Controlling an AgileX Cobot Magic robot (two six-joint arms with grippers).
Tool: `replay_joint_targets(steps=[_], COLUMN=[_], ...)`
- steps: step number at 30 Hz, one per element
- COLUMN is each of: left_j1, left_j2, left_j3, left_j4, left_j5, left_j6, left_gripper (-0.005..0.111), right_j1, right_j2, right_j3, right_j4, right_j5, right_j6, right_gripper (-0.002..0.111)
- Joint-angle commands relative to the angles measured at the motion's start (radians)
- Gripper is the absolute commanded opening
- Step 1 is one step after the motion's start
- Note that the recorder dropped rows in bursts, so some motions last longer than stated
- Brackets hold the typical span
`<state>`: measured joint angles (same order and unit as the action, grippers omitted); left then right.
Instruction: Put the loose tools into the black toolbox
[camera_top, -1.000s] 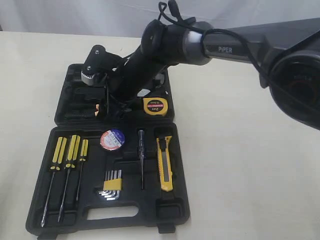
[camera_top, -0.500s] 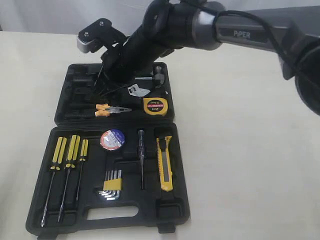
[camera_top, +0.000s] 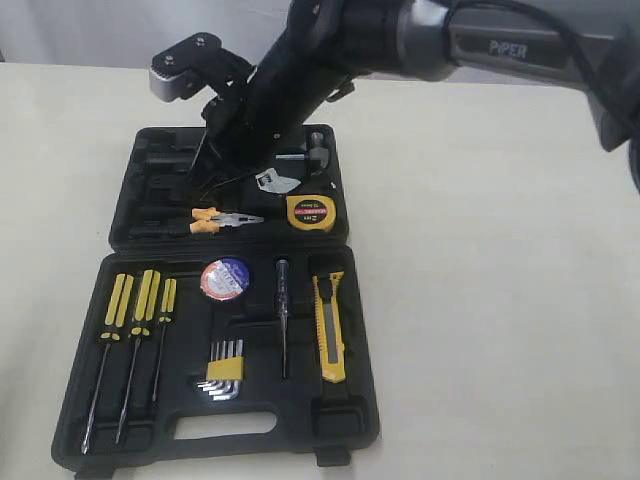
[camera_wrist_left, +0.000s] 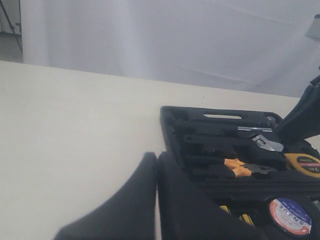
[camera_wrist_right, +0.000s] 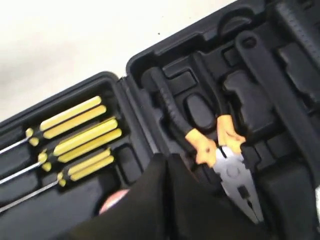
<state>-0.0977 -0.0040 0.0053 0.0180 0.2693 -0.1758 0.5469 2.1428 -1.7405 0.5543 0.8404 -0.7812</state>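
Observation:
The black toolbox (camera_top: 348, 424) lies open on the table. Pliers (camera_top: 228, 219) with orange-black handles rest in its far half beside the yellow tape measure (camera_top: 311, 213). The labelled tape roll (camera_top: 225, 279) and yellow utility knife (camera_top: 330, 325) sit in the near half. My right gripper (camera_top: 214, 142) hangs above the far half, reaching across from the right. In the right wrist view it (camera_wrist_right: 167, 161) is shut and empty, just off the pliers (camera_wrist_right: 227, 165). My left gripper (camera_wrist_left: 156, 159) is shut with nothing in it, held above the table away from the toolbox.
Yellow-handled screwdrivers (camera_top: 135, 305), a slim dark screwdriver (camera_top: 283, 315) and hex keys (camera_top: 224, 370) fill the near half's slots. A hammer head (camera_top: 317, 150) and a wrench (camera_wrist_left: 267, 143) lie in the far half. Bare beige table (camera_top: 500, 300) spreads to the right.
The right arm has lifted up and back off the far half, uncovering the pliers lying there. Its jaws have gone from open to shut, with nothing in them.

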Motion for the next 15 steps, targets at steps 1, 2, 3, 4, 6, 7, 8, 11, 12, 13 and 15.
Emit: replay_joint_targets(steps=[1, 2, 3, 4, 6, 7, 8, 11, 12, 13, 15], left_j1=[-0.006, -0.006, -0.006, -0.006, -0.006, -0.006, -0.006, -0.006, -0.006, -0.006, -0.006], left_j2=[0.004, 0.004, 0.004, 0.004, 0.004, 0.004, 0.004, 0.004, 0.004, 0.004, 0.004], left_j3=[-0.005, -0.005, -0.005, -0.005, -0.005, -0.005, -0.005, -0.005, -0.005, -0.005, -0.005], left_j4=[0.004, 0.004, 0.004, 0.004, 0.004, 0.004, 0.004, 0.004, 0.004, 0.004, 0.004], left_j5=[0.001, 0.001, 0.001, 0.001, 0.001, 0.001, 0.001, 0.001, 0.001, 0.001, 0.001], left_j6=[0.0, 0.0, 0.0, 0.0, 0.0, 0.0, 0.0, 0.0, 0.0, 0.0, 0.0], left_gripper=[0.0, 0.0, 0.0, 0.0, 0.0, 0.0, 0.0, 0.0, 0.0, 0.0, 0.0], right_j1=[0.037, 0.049, 0.062, 0.076, 0.11, 0.126, 0.153, 0.22, 0.245, 0.268, 0.308], right_j2=[-0.105, -0.13, -0.156, -0.182, -0.234, -0.255, -0.284, -0.339, -0.357, -0.369, -0.385], right_j3=[-0.002, -0.002, -0.002, -0.002, -0.002, -0.002, -0.002, -0.002, -0.002, -0.002, -0.002], right_j4=[-0.203, -0.265, -0.326, -0.374, -0.477, -0.512, -0.56, -0.643, -0.672, -0.696, -0.749], right_j5=[0.059, 0.071, 0.084, 0.097, 0.131, 0.144, 0.166, 0.211, 0.223, 0.232, 0.246], right_j6=[0.141, 0.197, 0.255, 0.304, 0.407, 0.443, 0.468, 0.506, 0.522, 0.538, 0.585], right_gripper=[-0.001, -0.001, -0.001, -0.001, -0.001, -0.001, -0.001, -0.001, -0.001, -0.001, -0.001])
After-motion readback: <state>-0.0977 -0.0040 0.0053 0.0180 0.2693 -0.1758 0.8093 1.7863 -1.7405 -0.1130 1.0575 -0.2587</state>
